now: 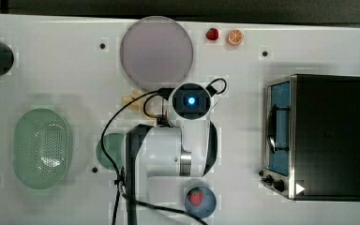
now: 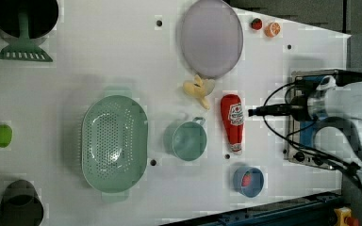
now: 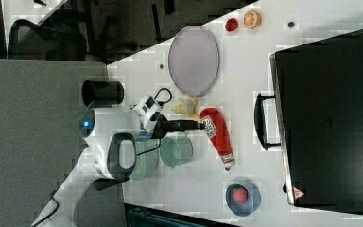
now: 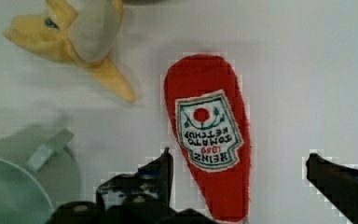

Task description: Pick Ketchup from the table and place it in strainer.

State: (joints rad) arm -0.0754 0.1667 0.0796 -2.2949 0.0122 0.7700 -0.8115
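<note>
The Ketchup (image 4: 207, 135) is a red soft bottle with a white label, lying flat on the white table. In the left view the Ketchup (image 2: 233, 123) lies to the right of a teal cup, cap toward the near edge. My gripper (image 4: 237, 157) hovers above its lower half, open, one black finger on each side and nothing held. The right view shows the gripper (image 3: 198, 125) just over the Ketchup (image 3: 219, 134). In the top view the arm covers the bottle. The pale mint strainer (image 2: 86, 141) stands empty at the left view's left, beyond the cup; in the top view the strainer (image 1: 16, 140) is far left.
A teal cup (image 2: 188, 140) stands between bottle and strainer. A yellow peeled banana toy (image 2: 197, 89) lies beside the bottle's base. A grey-lilac plate (image 1: 157, 51), a blue bowl (image 2: 259, 188) with a strawberry, and a black toaster oven (image 1: 328, 136) stand around.
</note>
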